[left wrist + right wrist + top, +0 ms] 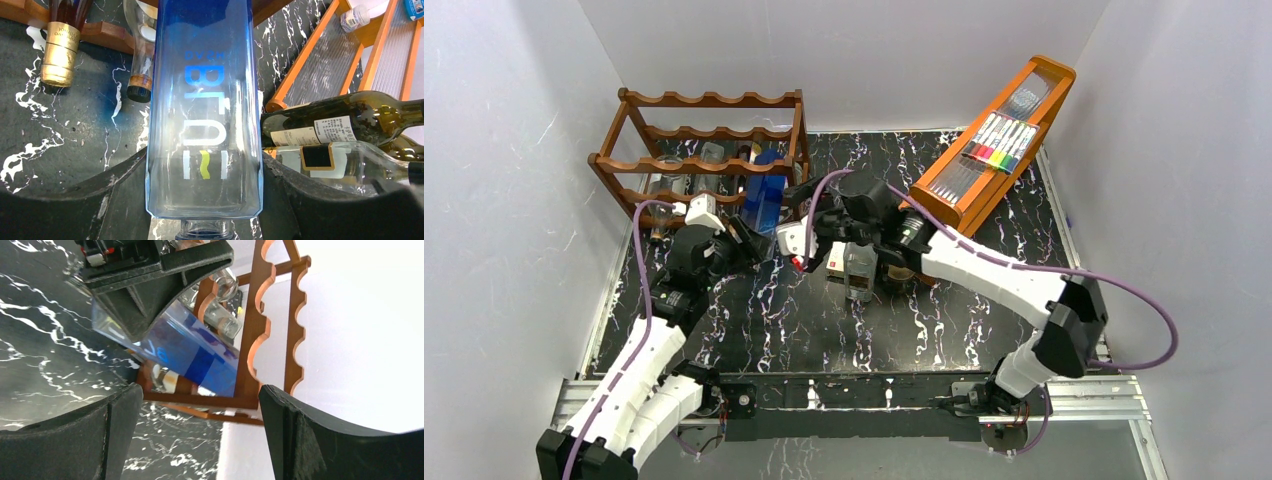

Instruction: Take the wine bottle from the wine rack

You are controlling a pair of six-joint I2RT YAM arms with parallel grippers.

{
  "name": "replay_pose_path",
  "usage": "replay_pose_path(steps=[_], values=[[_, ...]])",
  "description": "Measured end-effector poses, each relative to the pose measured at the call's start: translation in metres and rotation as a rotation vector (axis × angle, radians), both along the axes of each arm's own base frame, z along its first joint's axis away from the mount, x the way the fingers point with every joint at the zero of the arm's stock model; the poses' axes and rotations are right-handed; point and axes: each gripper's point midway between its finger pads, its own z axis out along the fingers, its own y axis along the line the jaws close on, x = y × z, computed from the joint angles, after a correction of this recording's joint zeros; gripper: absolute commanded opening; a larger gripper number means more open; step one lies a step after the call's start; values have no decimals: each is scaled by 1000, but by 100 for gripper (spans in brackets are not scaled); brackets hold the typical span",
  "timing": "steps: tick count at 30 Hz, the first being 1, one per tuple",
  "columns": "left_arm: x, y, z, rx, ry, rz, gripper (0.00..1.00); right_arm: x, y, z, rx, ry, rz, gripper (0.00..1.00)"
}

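Observation:
The dark reddish-brown wine rack (709,135) stands at the back left; it also shows in the right wrist view (260,325). A blue square glass bottle (764,200) sticks out of the rack's lower right end, tilted, with its far end still inside the frame. My left gripper (746,232) is shut on this blue bottle (205,125) near its shoulder, a finger pressed on each side and the neck pointing at the camera. The right wrist view shows the blue bottle (185,347) in that grip. My right gripper (809,200) is open and empty (200,427), just right of the bottle.
A gold-foil bottle (60,50) and a clear corked bottle (140,60) lie in the rack's bottom tier. A dark wine bottle (340,125) and a clear bottle (350,167) stand on the table under the right arm (984,265). The slanted orange tray stand (1004,140) is at the back right.

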Motion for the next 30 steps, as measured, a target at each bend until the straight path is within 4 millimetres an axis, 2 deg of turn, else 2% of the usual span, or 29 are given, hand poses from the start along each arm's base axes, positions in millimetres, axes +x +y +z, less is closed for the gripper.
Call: replay_pose_path(steps=[6, 11, 20, 30], values=[[-6, 2, 3, 14, 12, -5, 0, 21, 34, -15, -71, -146, 75, 98], [-8, 2, 5, 19, 22, -9, 0, 37, 57, -35, -137, -203, 122, 98], [-13, 5, 8, 44, 34, -20, 0, 42, 66, -76, -241, -191, 189, 98], [-18, 6, 11, 54, 39, -26, 0, 40, 73, -92, -255, -198, 239, 98]])
